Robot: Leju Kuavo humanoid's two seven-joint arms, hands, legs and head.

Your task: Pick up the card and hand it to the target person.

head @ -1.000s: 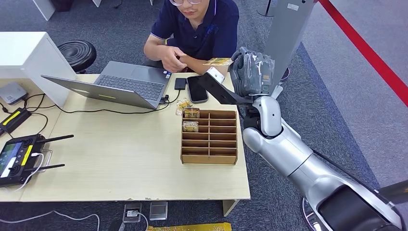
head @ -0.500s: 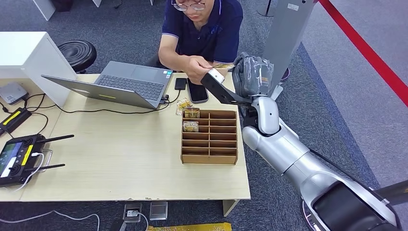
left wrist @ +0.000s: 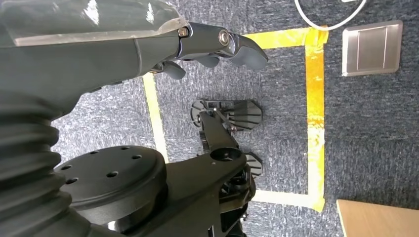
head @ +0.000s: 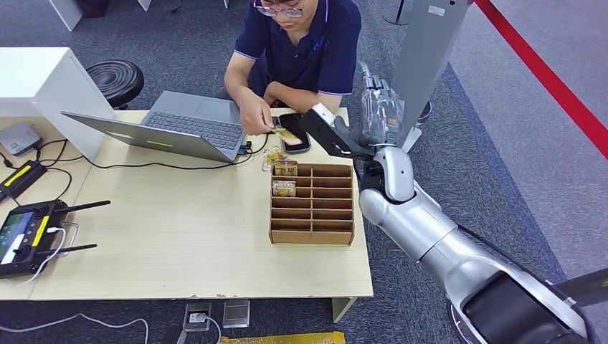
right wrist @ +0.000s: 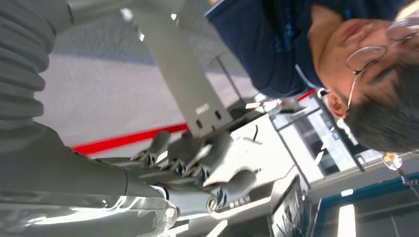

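Since the earlier frame the card [head: 285, 134] has left the right hand [head: 378, 107] and now sits in the person's hand [head: 256, 118], low over the phone [head: 293, 132] at the far edge of the desk [head: 179, 236], beyond the cardboard organizer [head: 312, 204]. From the head view, the right hand stands raised beside the desk with its fingers straightened and nothing in them. At the left wrist, the left hand [left wrist: 217, 47] hangs over grey carpet, fingers loosely extended, holding nothing. At the right wrist, the right hand [right wrist: 197, 163] spreads its fingers, empty, toward the person [right wrist: 316, 49].
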